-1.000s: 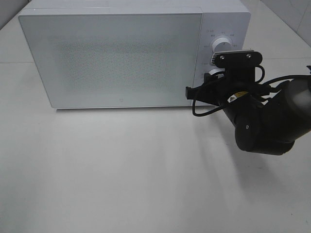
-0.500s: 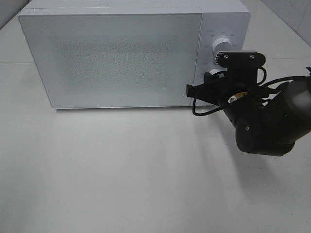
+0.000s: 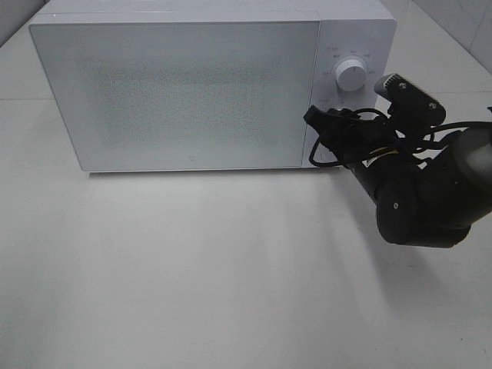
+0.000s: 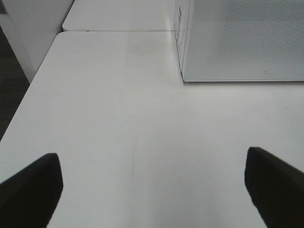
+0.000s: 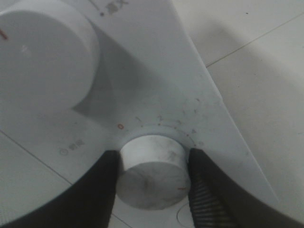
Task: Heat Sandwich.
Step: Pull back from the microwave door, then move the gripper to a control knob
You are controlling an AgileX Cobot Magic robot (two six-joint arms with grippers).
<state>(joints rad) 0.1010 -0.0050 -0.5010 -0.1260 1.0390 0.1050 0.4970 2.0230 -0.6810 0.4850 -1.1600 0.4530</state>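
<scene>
White worktop (image 3: 192, 269) fills the whole scene, matte and pale, with a seam running behind the appliance. On its far part stands a white microwave (image 3: 184, 92), broad side to the high camera; its speckled, frosted door (image 3: 177, 88) is shut and lets nothing inside be made out, so where the sandwich is cannot be told from any view. The black right arm (image 3: 423, 196) reaches in from the right edge towards the control panel (image 3: 346, 100) at the right end of the microwave, cables looping over its wrist. On that panel the upper knob (image 3: 350, 75) stands free, round and white. Below it the lower knob (image 5: 153, 173), smaller, is ringed by a printed scale starting at a red zero. The right fingers (image 5: 211, 199) are closed partway around this lower knob, one dark pad pressed to each side of it. The left fingers (image 4: 33, 185) are spread wide with nothing between them, hanging over bare worktop near the microwave's front left corner.
</scene>
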